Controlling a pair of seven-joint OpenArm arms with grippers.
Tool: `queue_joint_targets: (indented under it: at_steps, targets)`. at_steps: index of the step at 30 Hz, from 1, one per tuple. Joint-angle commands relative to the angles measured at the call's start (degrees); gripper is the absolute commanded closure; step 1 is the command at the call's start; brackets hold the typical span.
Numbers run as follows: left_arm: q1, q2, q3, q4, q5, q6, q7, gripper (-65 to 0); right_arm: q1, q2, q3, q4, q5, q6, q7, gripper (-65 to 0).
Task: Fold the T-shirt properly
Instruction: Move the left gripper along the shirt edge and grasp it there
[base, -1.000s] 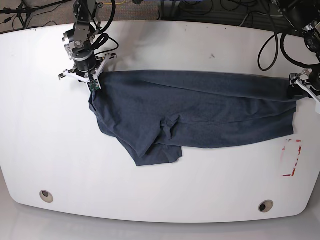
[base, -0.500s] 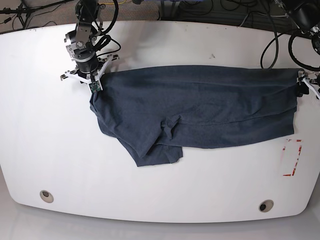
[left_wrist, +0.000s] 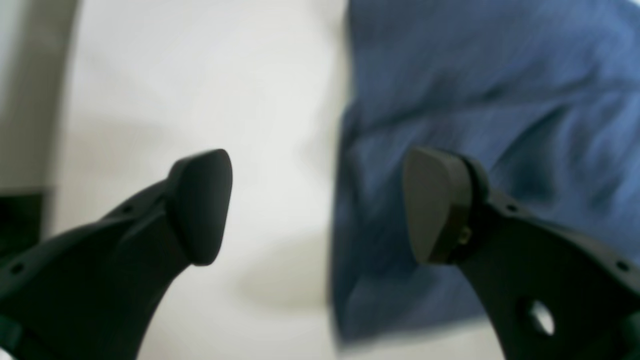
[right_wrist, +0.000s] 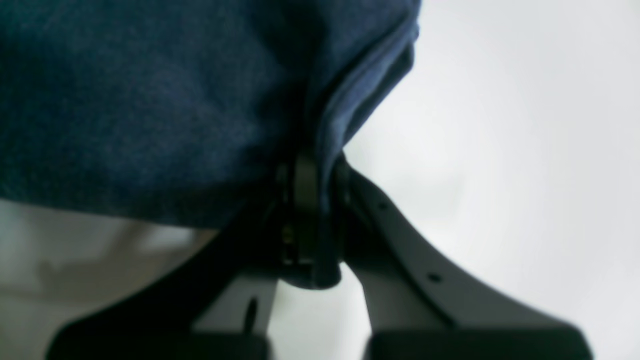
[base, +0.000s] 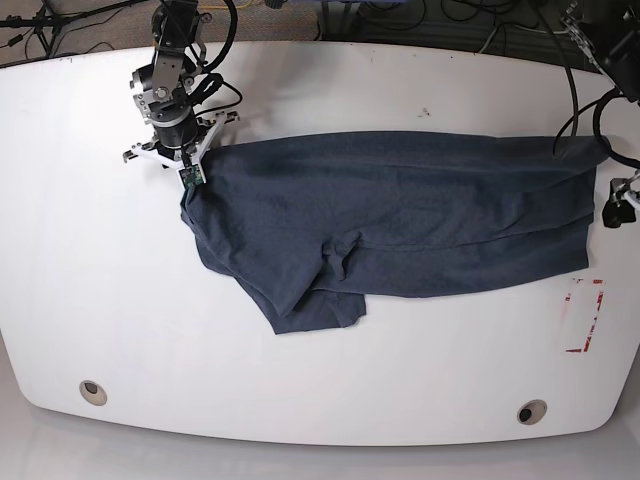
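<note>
- Right hand (right_wrist: 320, 220) clamped tight on a hemmed edge of the T-shirt (base: 400, 215); in the base view it sits at the shirt's far-left top corner, pinning that end; likely the anchor so the cloth can be drawn flat
- Left hand (left_wrist: 320, 205) spread wide, nothing between the pads; wrist view shows one fingertip (left_wrist: 435, 205) over blue fabric, the other over bare white surface (base: 300, 400), so it straddles the shirt's edge without gripping; blur hides whether it touches the cloth
- In the base view the left hand is at the right rim of the surface, just beside the shirt's right end; free to re-grasp, my guess
- T-shirt lies spread lengthwise across the middle of the surface, long and narrow; top edge fairly straight between the two hands; lower left bunched, a flap hanging toward the near side with a small pucker at centre
- Not a tidy fold yet; the loose flap needs flattening first
- Red-outlined mark (base: 585, 315) sits just below the shirt's right end, not touching it
</note>
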Motion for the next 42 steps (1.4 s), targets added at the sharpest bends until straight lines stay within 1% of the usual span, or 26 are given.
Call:
queue_joint_targets:
  at_steps: [1,4,8,16,19,23,30,32,34,36,42]
  targets:
    - [-3.1,-2.3,2.8,-3.8,-1.0,-0.1,-3.1,-50.4,0.6,0.2,0.1,0.8,0.3,-0.1,1.0,0.0]
    - [-5.5,-2.3,5.3,-7.2,-1.1,0.0,-5.7,-50.4,0.7,0.2,0.1,0.8,0.3,-0.1,1.0,0.0]
    - [-8.3,-2.4,8.4,-13.7,-1.1,2.1,-11.5,-50.4,1.0,0.2,0.1,0.8,0.3,-0.1,1.0,0.0]
    - [-12.5,-3.0,14.3,-25.1,-1.1,5.2,-20.7,-50.4,1.0,0.2,0.1,0.8,0.3,-0.1,1.0,0.0]
    - [-12.8,-3.7,16.2,-27.9,-1.1,5.9,-22.9,-50.4,1.0,0.2,0.1,0.8,0.3,-0.1,1.0,0.0]
    - [-13.7,-3.7,19.2,-30.6,-1.1,6.0,-26.3,-50.4,1.1,0.2,0.1,0.8,0.3,-0.1,1.0,0.0]
    - [-15.0,-3.9,24.3,-35.7,-1.1,6.5,-31.0,-50.4,1.6,0.2,0.1,0.7,0.3,0.0,1.0,0.0]
    - [-15.8,-3.9,25.3,-37.6,-1.1,7.8,-32.0,-50.4,1.7,0.2,0.1,0.7,0.3,0.0,1.0,0.0]
    - [-16.4,-4.1,26.5,-39.3,-1.1,10.2,-32.8,-50.4,1.8,0.2,0.1,0.7,0.3,0.0,1.0,0.0]
    - [-16.4,-4.9,27.5,-40.6,-1.1,11.1,-33.2,-50.6,1.8,0.2,0.1,0.7,0.3,0.0,1.0,0.0]
    - [-16.4,-5.0,29.4,-41.4,-1.2,10.8,-32.9,-50.6,2.4,0.2,0.1,0.7,0.3,0.0,1.0,0.0]
